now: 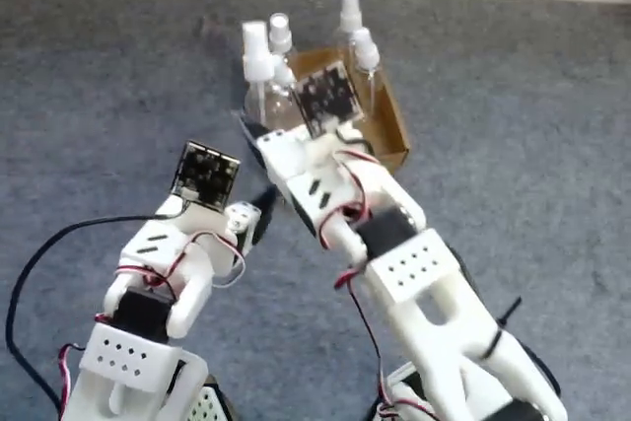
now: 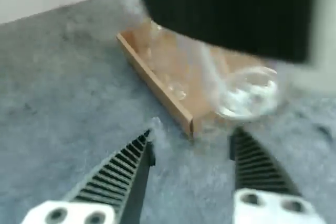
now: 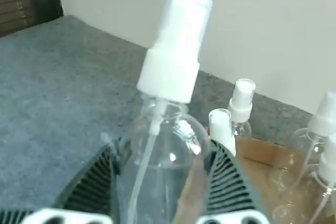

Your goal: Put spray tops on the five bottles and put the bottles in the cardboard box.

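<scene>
The left fingers (image 2: 126, 174) are spread apart and grasp nothing. They are well above the grey counter (image 2: 63, 87), with a corner of the cardboard box (image 2: 157, 85) just ahead of their tips. The right fingers (image 3: 227, 182) are clamped on a clear bottle (image 3: 157, 145), upright between them with its spray top (image 3: 176, 40) fitted. It is held up in the air near the box's wall, not yet set down. Beyond those fingers, four more bottles (image 3: 241, 125) each carry a top and seem to stand in the box, though the nearest two are uncertain. All five tops look fitted, so what remains is probably setting the held bottle in the box and letting go
</scene>
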Tool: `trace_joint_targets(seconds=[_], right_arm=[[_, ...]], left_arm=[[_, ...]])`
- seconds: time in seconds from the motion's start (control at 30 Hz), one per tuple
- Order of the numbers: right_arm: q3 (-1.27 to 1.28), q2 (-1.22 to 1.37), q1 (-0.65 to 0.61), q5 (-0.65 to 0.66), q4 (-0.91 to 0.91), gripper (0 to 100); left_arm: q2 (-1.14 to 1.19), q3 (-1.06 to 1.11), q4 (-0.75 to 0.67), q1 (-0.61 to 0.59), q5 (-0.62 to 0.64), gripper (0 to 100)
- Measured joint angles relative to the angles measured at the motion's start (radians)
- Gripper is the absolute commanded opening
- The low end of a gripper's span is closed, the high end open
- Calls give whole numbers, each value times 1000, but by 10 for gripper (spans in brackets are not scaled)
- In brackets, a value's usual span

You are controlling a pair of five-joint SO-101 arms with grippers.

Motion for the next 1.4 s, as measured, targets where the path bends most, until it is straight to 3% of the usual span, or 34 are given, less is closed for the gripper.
trace_joint_targets(seconds=[0.3,0.63,0.87,1.07,1.2,1.4], right_arm=[[-35,12,-31,-14,66,3],[-35,-250,-64,-14,290,3],[-35,-276,35,25,330,3],[-35,-137,216,78,187,3],[-35,54,229,78,41,3],[-35,276,235,55,-130,3]], left_arm=[[-169,9,61,8,0,238],[-201,61,-35,-23,0,236],[-199,61,-35,-25,0,234],[-207,68,-35,-81,0,91],[-207,68,-38,-164,0,29],[-207,80,-41,-173,0,11]])
